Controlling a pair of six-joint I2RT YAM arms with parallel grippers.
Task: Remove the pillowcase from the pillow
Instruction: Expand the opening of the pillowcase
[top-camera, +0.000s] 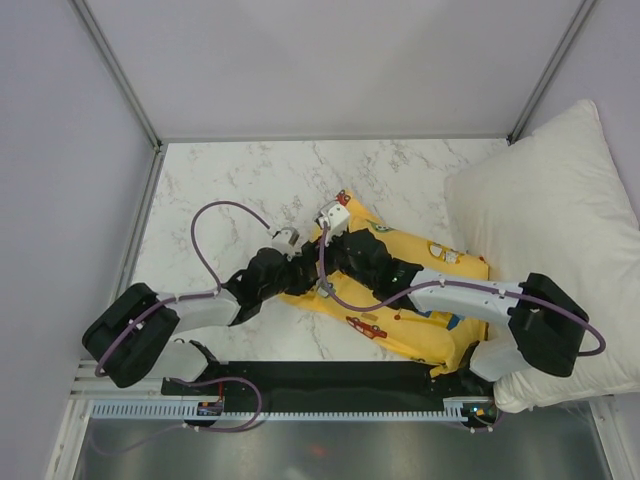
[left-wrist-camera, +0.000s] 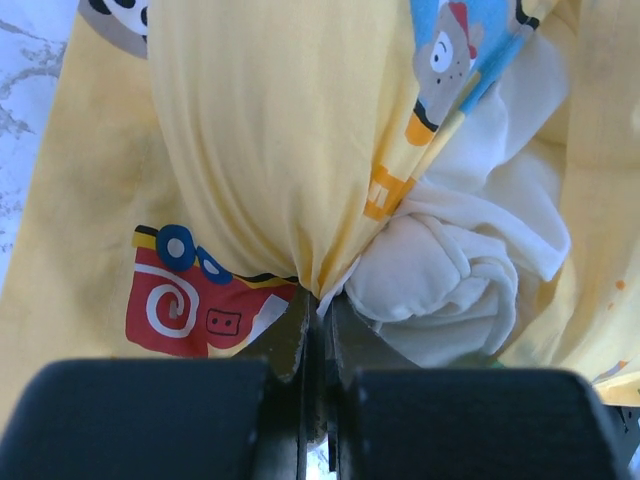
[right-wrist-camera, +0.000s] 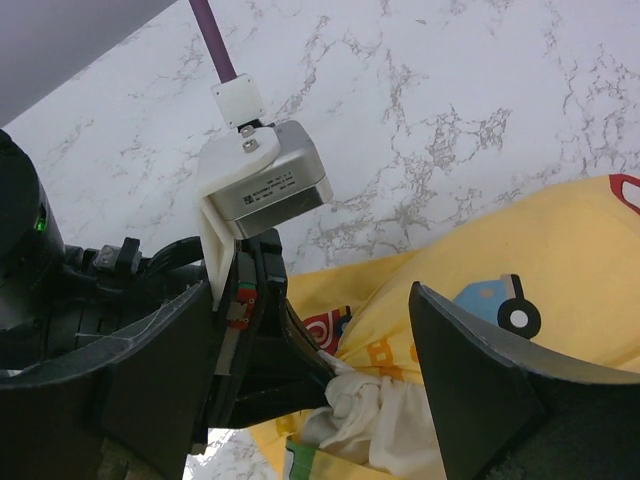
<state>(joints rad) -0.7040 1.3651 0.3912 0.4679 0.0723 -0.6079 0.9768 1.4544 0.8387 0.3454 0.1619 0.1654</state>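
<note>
Marble tbl (top-camera: 235, 175), grey walls (top-camera: 55, 150), yellow pillowcase (top-camera: 405, 335)

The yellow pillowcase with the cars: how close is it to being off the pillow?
Barely begun. Done: a bunched bit of the cream pillow pokes out of the pillowcase. In hand: the left end effector pinches the yellow fabric; the right end effector stands open beside it. Left: pulling the rest of the pillow out.

Matt yellow cloth pillowcase (left-wrist-camera: 250, 150), soft cream cloth pillow (left-wrist-camera: 435, 285), smooth marble-look table (right-wrist-camera: 480, 120)
</note>
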